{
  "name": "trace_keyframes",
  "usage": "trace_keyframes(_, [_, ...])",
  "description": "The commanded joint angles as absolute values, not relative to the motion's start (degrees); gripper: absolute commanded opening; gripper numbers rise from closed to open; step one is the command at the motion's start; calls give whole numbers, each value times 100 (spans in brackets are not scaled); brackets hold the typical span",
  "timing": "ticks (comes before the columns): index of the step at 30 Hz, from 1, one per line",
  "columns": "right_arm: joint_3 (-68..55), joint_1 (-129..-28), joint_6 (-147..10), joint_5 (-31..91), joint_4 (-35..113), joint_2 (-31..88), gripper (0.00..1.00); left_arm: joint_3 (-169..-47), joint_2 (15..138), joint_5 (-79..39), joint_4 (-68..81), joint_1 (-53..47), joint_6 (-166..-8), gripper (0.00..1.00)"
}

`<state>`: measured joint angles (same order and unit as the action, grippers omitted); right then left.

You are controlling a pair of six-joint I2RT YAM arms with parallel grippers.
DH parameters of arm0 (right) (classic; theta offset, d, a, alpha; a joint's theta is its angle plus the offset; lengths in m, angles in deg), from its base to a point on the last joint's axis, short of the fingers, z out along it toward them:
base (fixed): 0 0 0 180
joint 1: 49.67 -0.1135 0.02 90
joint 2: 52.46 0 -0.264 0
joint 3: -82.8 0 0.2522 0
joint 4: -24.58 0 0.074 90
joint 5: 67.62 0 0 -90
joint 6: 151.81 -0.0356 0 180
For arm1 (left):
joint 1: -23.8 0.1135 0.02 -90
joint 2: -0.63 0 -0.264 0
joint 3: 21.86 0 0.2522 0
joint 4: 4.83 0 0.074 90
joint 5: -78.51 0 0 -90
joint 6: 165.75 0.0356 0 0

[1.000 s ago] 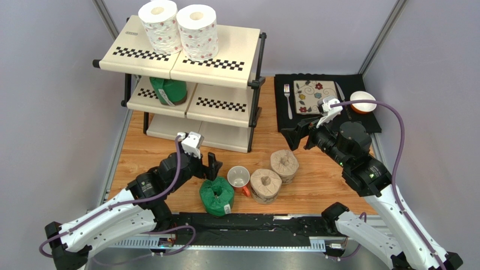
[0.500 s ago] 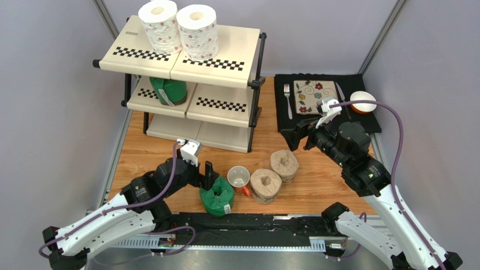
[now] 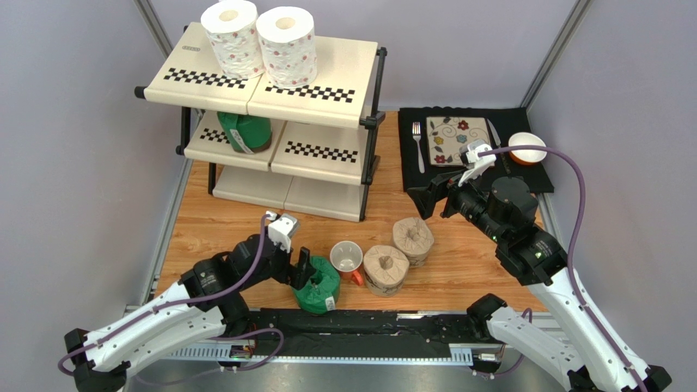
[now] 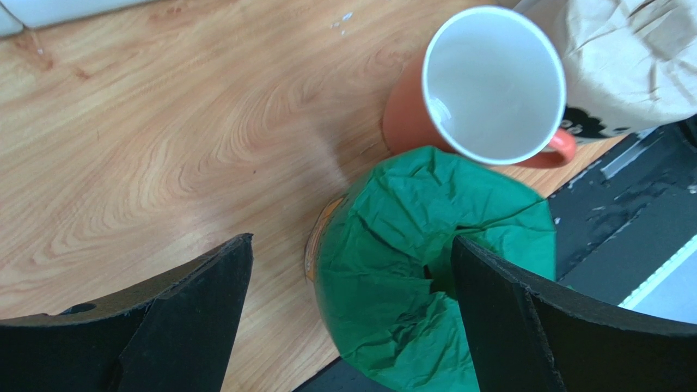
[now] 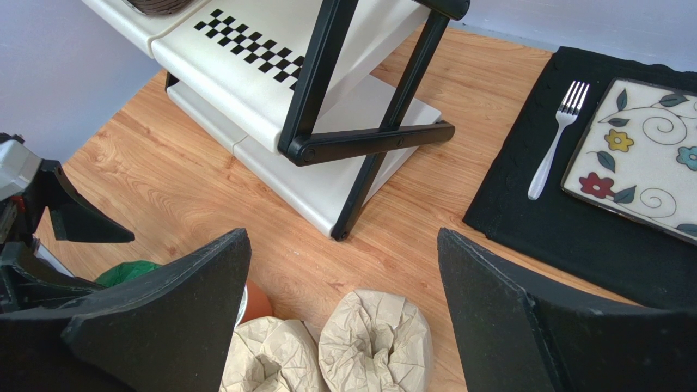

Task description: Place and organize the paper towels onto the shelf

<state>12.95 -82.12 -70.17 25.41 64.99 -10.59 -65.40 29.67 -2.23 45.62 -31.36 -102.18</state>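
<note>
Comparing with a second ago, Ben, what has changed?

Only the left arm [image 3: 214,278], Ana. It has drawn back toward the near edge and dropped. The left jaws hung over bare wood behind the green roll [image 3: 317,286] then, and now they span only one side of it.

Closed on it?

No, they stand wide. In the left wrist view one finger [image 4: 184,314] is clear of the wrapper, with wood showing between. The other finger [image 4: 532,327] overlaps the roll's middle, and I cannot tell whether it touches. The roll stands on end on the surface, where it was before, just beside the mug [image 3: 346,257].

And the right side?

The right arm [image 3: 515,216] has not moved. The right jaws are open with nothing between them, held over the surface between the shelf [image 3: 348,69] and the black placemat [image 3: 511,121]. The nearer tan roll [image 3: 385,269] sits just beside the mug's other side. The farther tan roll [image 3: 413,238] touches it and lies below those jaws.

What is on the shelf?

Same as before. The white floral rolls [image 3: 288,45] stand upright and touching on the top tier, and a second green roll [image 3: 245,131] sits at the left of the middle tier.
</note>
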Motion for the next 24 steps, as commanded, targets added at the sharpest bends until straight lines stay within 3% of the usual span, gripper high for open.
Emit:
trace_keyframes(1, [1235,-8228,-7069,2528,6251,-1053,89,-6323,2902,-217,4638,-3166,-10273,99])
trace_keyframes(7, [1200,-8228,-7016,2484,6312,-1045,89,-6102,3034,-314,4426,-3166,-10291,96])
trace_keyframes(16, [1209,-8228,-7007,2484,6304,-1045,89,-5970,3262,-375,4242,-3166,-10229,78])
trace_keyframes(19, [1209,-8228,-6998,2467,6321,-1053,89,-5900,3315,-472,4180,-3166,-10247,66])
trace_keyframes(24, [1244,-8228,-6998,2440,6330,-1097,89,-5900,3254,-586,4171,-3166,-10255,38])
